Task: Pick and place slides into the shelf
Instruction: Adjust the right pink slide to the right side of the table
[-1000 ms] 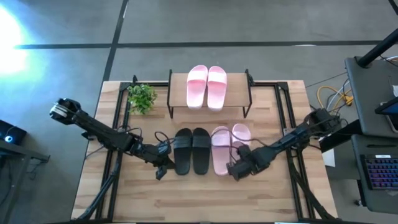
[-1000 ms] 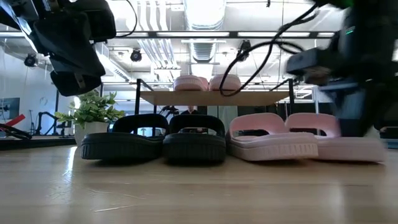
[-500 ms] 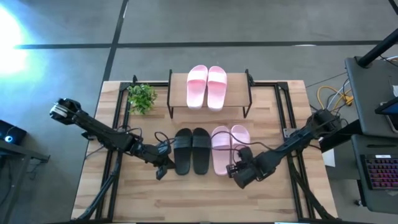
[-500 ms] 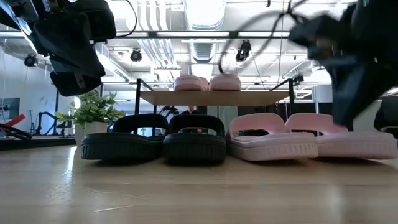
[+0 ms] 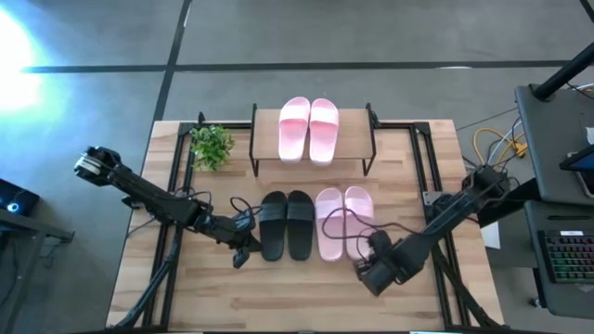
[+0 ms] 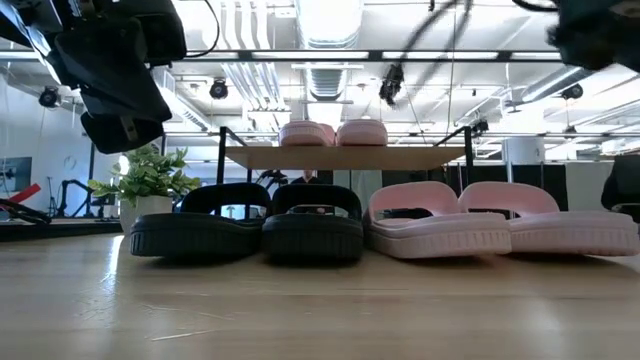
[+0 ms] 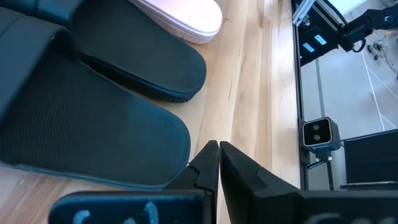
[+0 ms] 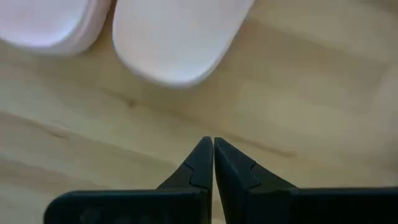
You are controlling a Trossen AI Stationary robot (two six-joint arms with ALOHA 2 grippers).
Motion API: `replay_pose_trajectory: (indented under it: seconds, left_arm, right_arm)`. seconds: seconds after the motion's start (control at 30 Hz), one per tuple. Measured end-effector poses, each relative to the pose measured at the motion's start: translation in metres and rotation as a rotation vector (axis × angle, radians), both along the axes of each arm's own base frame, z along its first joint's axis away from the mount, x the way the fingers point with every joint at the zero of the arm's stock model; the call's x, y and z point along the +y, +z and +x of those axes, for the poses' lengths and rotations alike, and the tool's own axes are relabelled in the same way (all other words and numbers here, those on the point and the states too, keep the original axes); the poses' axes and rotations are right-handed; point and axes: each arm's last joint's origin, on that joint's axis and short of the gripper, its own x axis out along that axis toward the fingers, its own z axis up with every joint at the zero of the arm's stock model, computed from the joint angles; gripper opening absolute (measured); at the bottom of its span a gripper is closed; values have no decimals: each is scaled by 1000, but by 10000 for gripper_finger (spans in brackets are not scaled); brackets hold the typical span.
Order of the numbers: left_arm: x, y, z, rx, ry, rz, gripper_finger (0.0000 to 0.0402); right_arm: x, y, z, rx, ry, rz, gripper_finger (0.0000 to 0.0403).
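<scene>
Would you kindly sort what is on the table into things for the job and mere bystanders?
For the job:
- pink slides on the shelf
- black slides
- pink slides on the table
- shelf

Lying about:
- potted plant

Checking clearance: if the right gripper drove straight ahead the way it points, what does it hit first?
Likely the heel of a pink slide: the shut right gripper points at it over bare table. Height is unclear; it might pass above.

Two dark fingers [image 8: 200,163] pressed together, holding nothing, above the light wooden tabletop [image 8: 298,112]; ahead, two pale pink slide sandals' rounded ends [image 8: 177,37] lie side by side.
</scene>
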Motion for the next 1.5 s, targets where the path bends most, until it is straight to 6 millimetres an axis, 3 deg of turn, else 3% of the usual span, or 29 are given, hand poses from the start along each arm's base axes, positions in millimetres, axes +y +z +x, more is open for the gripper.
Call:
replay_pose_trajectory:
  seconds: [0.17,0.33,0.57,0.73,0.9,1.13,1.5]
  left_arm:
    - [0,0,0,-1,1,1,0]
    - [0,0,0,-1,2,1,0]
    - [-1,0,0,-1,-2,1,0]
    - [-1,0,0,0,-2,0,0]
    - [-1,-1,-1,21,31,-42,0]
    - [5,-17,-12,226,154,-71,0]
    - [20,-40,-21,270,222,-57,0]
  right_arm:
    - [0,-20,0,-59,-31,42,8]
    - [-13,-37,-2,-17,-43,5,8]
    - [-23,-39,0,17,18,-25,8]
    - [-33,-37,-13,148,23,-117,8]
    - [-46,-34,-22,160,2,-123,8]
    - [-70,-47,-31,63,-61,-61,8]
    - [-95,-52,-33,-40,-78,-57,8]
